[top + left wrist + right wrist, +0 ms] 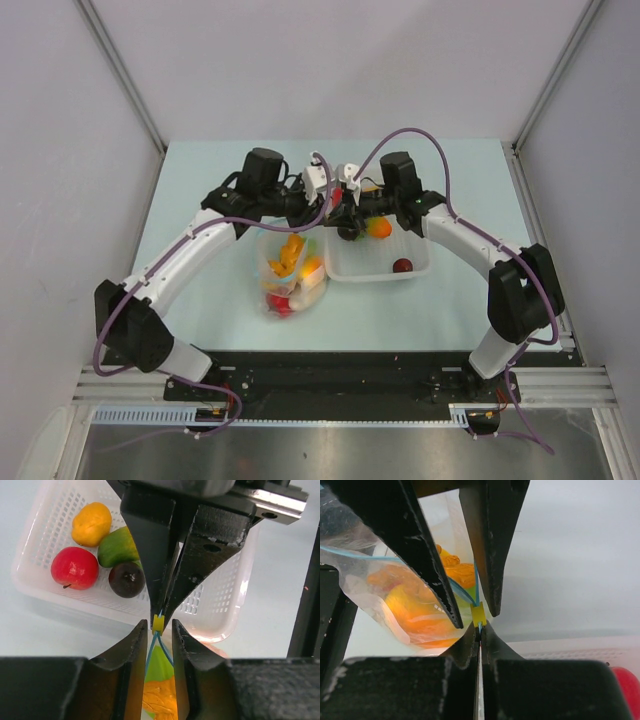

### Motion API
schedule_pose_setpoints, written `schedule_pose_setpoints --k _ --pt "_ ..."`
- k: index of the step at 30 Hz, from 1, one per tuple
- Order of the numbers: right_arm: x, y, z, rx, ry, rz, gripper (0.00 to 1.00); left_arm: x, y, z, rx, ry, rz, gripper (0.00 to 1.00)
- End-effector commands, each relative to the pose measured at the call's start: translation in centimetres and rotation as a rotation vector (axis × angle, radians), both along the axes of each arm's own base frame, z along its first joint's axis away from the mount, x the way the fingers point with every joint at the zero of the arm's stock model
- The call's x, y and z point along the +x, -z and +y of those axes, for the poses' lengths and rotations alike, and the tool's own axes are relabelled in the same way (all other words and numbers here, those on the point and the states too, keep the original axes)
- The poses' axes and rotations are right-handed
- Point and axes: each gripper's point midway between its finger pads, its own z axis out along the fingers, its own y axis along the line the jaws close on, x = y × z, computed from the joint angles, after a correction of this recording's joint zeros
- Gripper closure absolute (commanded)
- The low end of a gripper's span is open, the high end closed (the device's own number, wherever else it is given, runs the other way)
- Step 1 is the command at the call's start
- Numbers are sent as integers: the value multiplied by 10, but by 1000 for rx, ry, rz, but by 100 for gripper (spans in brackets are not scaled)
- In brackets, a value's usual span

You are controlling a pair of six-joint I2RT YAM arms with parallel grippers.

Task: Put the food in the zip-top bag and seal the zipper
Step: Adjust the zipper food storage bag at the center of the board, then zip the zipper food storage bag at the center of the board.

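The zip-top bag (288,272) lies left of the basket and holds several pieces of food (415,610), orange, yellow and red. A small yellow slider (158,623) sits on its teal zipper (465,594). My right gripper (480,629) is shut on the zipper's end just past the slider. My left gripper (160,626) is narrowly open and straddles the two parted zipper tracks just behind the slider. Both grippers meet tip to tip at the bag's far corner, the left gripper (330,208) and the right gripper (347,218). More food lies in the basket: a red apple (74,568), a yellow piece (91,524), a green piece (118,547) and a dark purple piece (127,579).
The white perforated basket (345,275) stands right of the bag, close under both grippers. Its wall (220,615) fills the left wrist view behind the slider. Grey side walls enclose the pale table.
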Motion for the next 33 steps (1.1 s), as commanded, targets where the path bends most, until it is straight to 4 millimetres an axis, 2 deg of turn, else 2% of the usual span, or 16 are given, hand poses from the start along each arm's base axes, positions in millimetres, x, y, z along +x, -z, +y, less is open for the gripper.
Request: schedule_pose_setpoints --k 1,5,8,10,11,13,17,19,24,33 --pt "-3 -37 0 75 -22 -78 100 3 1 -9 -9 49 -37 73" --pt "-2 -37 -1 72 -14 -74 100 1 1 -7 3 58 -34 89" --pt "2 -35 -7 66 6 -57 100 -9 5 3 38 54 -15 94" --pt "7 -33 -12 63 26 -44 100 -15 5 12 59 40 -16 94" --pt "10 -33 -13 62 36 -39 100 -21 12 18 79 35 8 95" --pt "13 -34 -15 68 50 -26 100 -27 12 27 93 18 12 95" --pt "19 -34 -19 74 80 3 100 -37 25 47 146 -40 59 96" --pt "23 -38 -19 89 89 -6 100 -38 26 55 152 -67 71 96" --pt "34 -34 -25 85 133 11 100 -48 22 78 175 -130 97 96" --pt "55 -30 -36 95 222 55 100 -67 18 128 248 -250 111 94"
